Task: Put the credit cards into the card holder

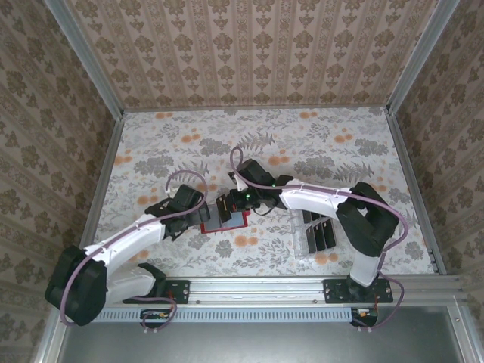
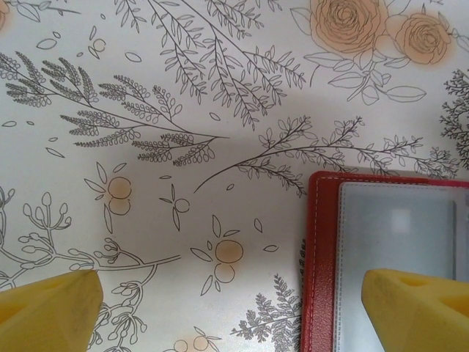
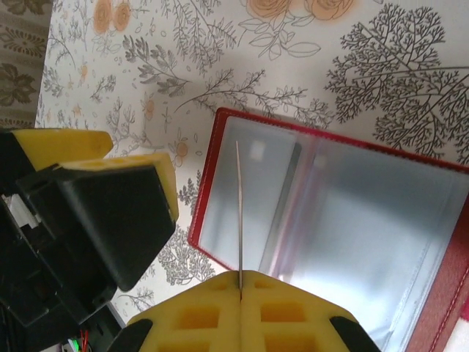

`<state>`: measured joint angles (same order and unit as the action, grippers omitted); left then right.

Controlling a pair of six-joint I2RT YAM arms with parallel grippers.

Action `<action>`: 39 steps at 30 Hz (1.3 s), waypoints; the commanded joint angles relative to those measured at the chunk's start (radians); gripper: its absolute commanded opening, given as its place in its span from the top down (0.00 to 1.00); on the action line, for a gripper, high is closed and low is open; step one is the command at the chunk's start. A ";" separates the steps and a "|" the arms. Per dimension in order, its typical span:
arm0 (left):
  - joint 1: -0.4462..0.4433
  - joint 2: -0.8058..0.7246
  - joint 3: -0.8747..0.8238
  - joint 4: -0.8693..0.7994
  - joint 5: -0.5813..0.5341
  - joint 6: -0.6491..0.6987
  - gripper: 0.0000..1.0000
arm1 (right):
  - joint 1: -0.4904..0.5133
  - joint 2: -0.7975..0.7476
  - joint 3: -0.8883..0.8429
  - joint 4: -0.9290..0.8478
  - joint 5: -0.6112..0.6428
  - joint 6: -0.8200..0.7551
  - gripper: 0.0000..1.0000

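With right claw (image 3: 240,282) pinching a thin dark card (image 3: 239,213) and left claw (image 2: 233,308) spread, I feared it would miss the pocket and shove the red leathery holder (image 3: 207,192).

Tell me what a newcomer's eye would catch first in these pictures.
The open red holder lies in the middle of the flowered table. The right gripper pinches a card edge-on over it, and the open left gripper straddles its edge.

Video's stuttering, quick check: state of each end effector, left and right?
Left end effector: open, holding nothing, one finger above the red card holder.
Right end effector: closed on a credit card, edge-on.
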<state>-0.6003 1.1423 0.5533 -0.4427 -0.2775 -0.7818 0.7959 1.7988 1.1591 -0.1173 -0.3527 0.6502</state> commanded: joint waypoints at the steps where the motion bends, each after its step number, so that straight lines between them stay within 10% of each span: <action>1: 0.003 0.030 0.022 -0.008 0.025 0.021 0.00 | -0.025 0.023 -0.037 0.073 -0.036 0.007 1.00; 26: -0.042 0.106 -0.014 0.044 0.047 -0.004 0.00 | -0.065 0.005 -0.117 0.139 -0.053 0.051 1.00; 39: -0.055 0.149 -0.012 0.006 0.002 -0.032 0.00 | -0.065 0.002 -0.260 0.495 -0.047 0.196 1.00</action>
<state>-0.6476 1.2785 0.5426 -0.3973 -0.2413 -0.7902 0.7372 1.7927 0.9295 0.2394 -0.3981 0.7925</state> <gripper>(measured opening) 0.997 0.064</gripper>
